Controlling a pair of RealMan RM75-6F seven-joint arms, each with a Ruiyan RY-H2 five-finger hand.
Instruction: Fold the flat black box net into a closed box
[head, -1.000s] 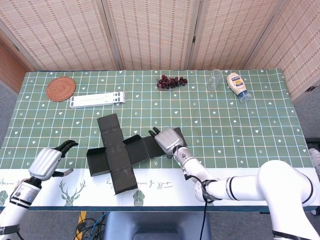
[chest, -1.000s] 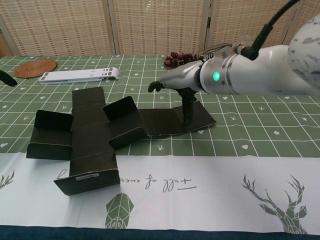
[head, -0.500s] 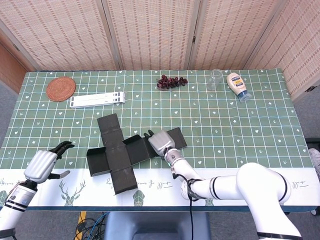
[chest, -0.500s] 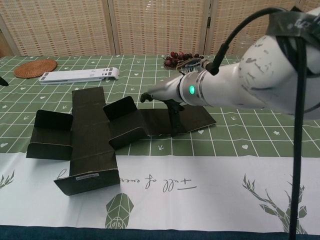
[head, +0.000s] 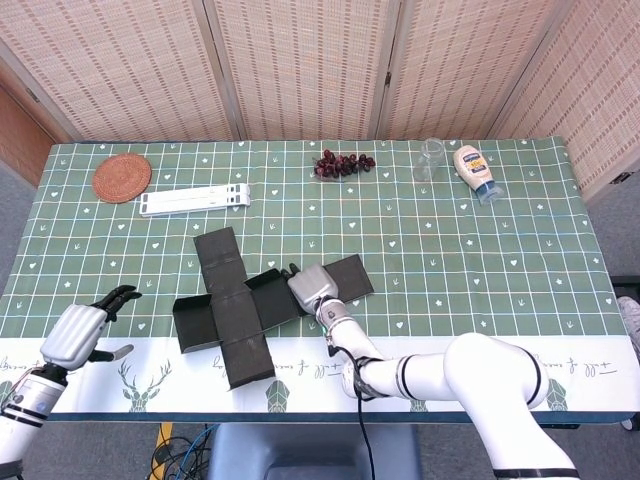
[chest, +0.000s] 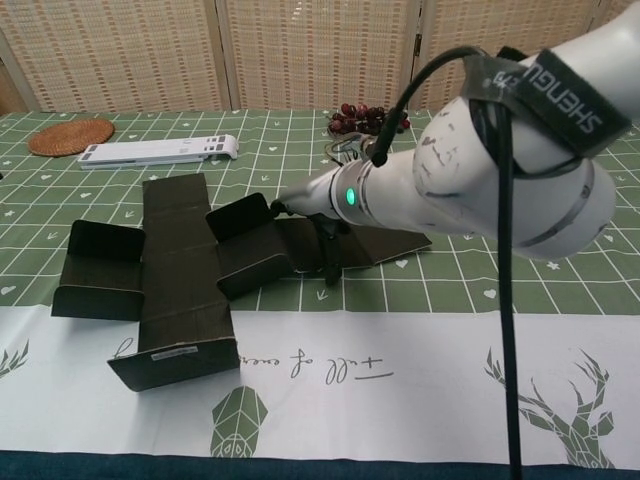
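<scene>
A: Where is the black box net (head: 240, 305) to be found, and how far is it folded?

B: It is laid toward the near edge of the table (head: 500, 250), left of the middle, partly over the white border strip. Its cross shape is mostly flat; only the side flaps of the left panel and the panel next to the centre, and the near end flap, stand up. Little of the folding is judged to be done.

A: What is being done by the right hand (head: 313, 287)?

B: It is placed over the right arm of the net, with fingers (chest: 328, 262) pointed down at the panel near its crease. Nothing is gripped; contact seems to be made at the fingertips only, and their spread cannot be told clearly from either view.

A: And the left hand (head: 78, 332)?

B: It is held well apart from the net, near the table's near left corner, fingers loosely spread and empty.

A: How should this step be done well?

B: The crease should be pinned firmly while the outer panel is lifted about it, so the net is not dragged across the cloth. The left hand would probably be needed to steady the centre panel; otherwise the light card is likely to slide or spring back.
</scene>
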